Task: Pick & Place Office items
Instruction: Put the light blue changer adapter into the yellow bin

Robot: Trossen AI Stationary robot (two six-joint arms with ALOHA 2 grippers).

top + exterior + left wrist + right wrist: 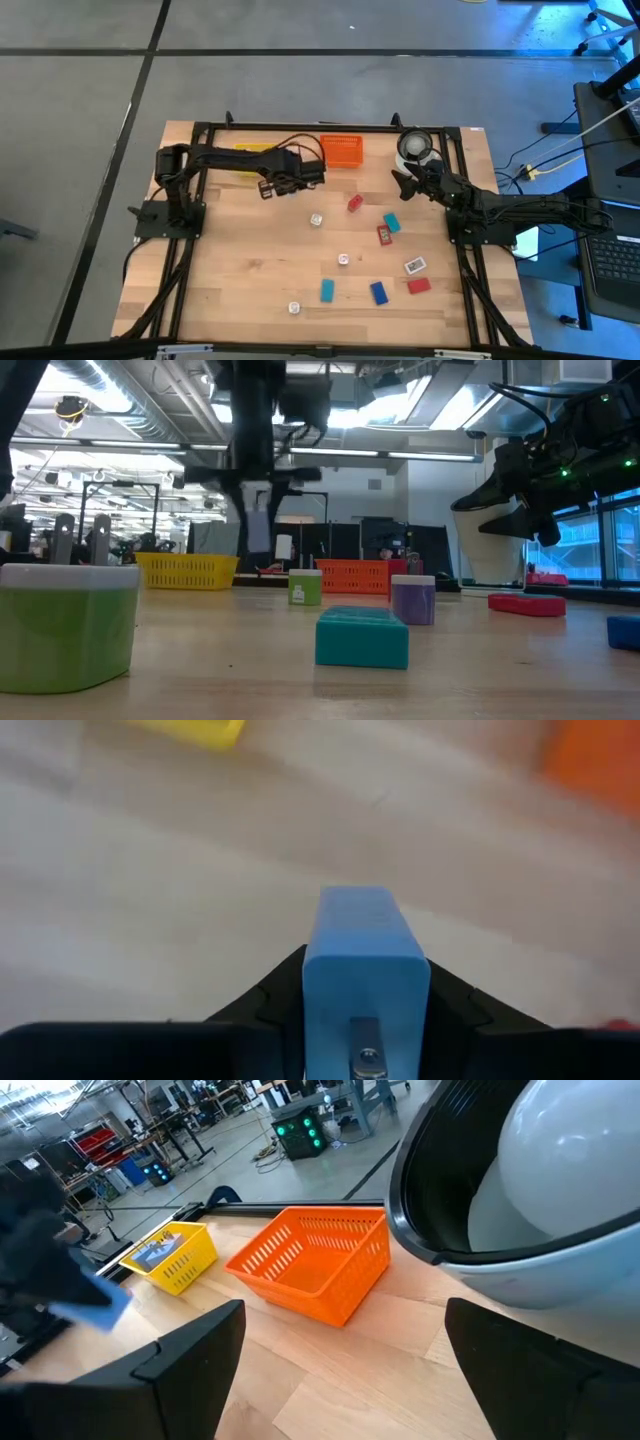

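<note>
My left gripper point(268, 188) is above the table's far left part, shut on a light blue block point(365, 970). The low view shows that block point(258, 530) well above the tabletop. Other office items lie flat on the wood: red pieces point(354, 203) point(418, 285), a teal one point(392, 222), blue ones point(379, 292) and small white cubes point(316, 218) point(343, 259). My right gripper point(340, 1380) stands open at the far right beside the white round container point(540, 1190), holding nothing. My left gripper pinches the light blue block by its two long sides point(315, 990) between its two fingers. The fingers come from above, pointing steeply down, and the block's free end sticks out past them. The block hangs lifted clear of the table.
A yellow tray point(255, 150) and an orange tray point(343, 150) stand at the far edge, the yellow one partly under my left arm. A black frame point(300, 127) borders the table. Close to the low camera sit a green and white block point(65, 625) and a teal block point(362, 637).
</note>
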